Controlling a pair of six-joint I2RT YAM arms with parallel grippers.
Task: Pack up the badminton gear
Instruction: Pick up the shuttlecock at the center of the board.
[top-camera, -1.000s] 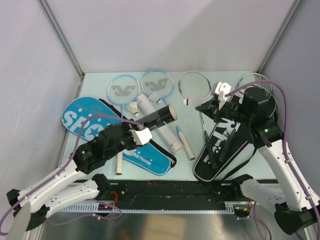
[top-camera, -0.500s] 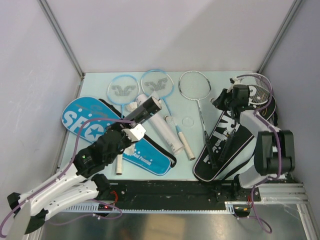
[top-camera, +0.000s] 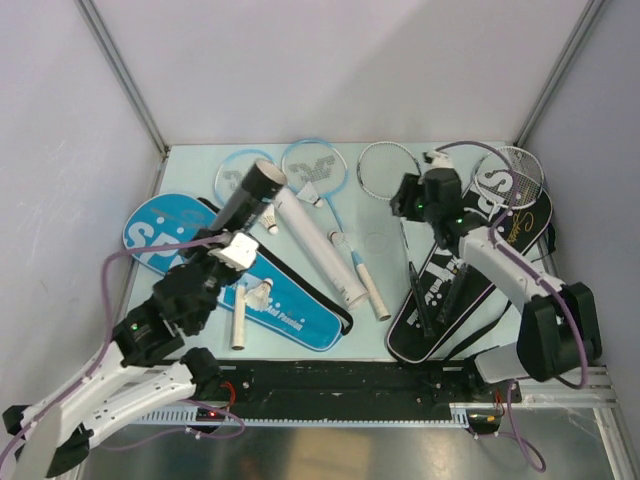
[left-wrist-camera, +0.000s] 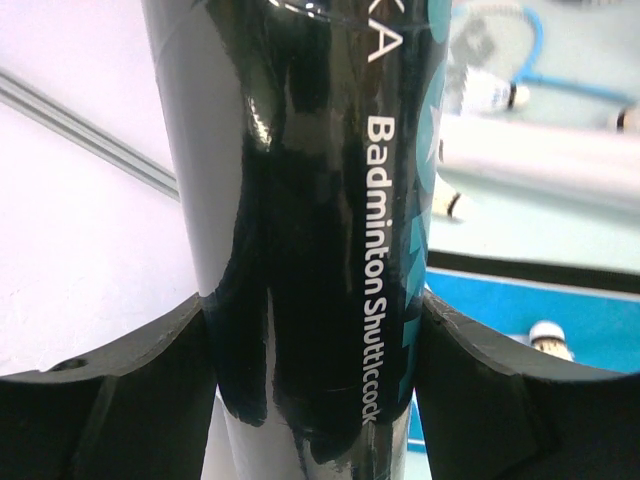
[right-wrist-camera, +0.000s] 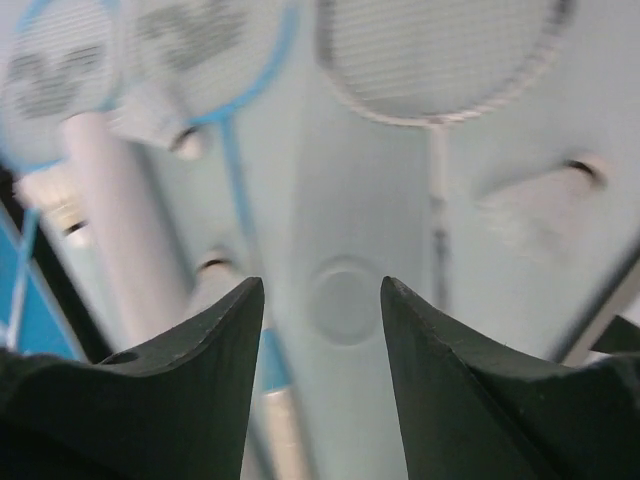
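Observation:
My left gripper (top-camera: 232, 252) (left-wrist-camera: 315, 340) is shut on a black shuttlecock tube (top-camera: 250, 195) (left-wrist-camera: 310, 200), held up at a slant above the blue SPORT cover (top-camera: 165, 245). A white tube (top-camera: 310, 243) (right-wrist-camera: 110, 210) lies mid-table. Two light-blue rackets (top-camera: 313, 165) and a silver racket (top-camera: 388, 168) (right-wrist-camera: 440, 50) lie at the back. Another silver racket (top-camera: 515, 175) rests on the black cover (top-camera: 470, 275). Shuttlecocks lie on the blue cover (top-camera: 262, 291) and by the blue rackets (top-camera: 311, 193) (right-wrist-camera: 155, 120). My right gripper (top-camera: 408, 196) (right-wrist-camera: 320, 290) hangs open and empty over a clear round lid (right-wrist-camera: 342, 300).
The clear lid (top-camera: 380, 241) lies flat between the white tube and the black cover. Grey walls close in the table on the left, back and right. The black rail with the arm bases (top-camera: 340, 385) runs along the near edge.
The right gripper has opened and moved lower. The left arm has lifted the black tube up and toward the back left.

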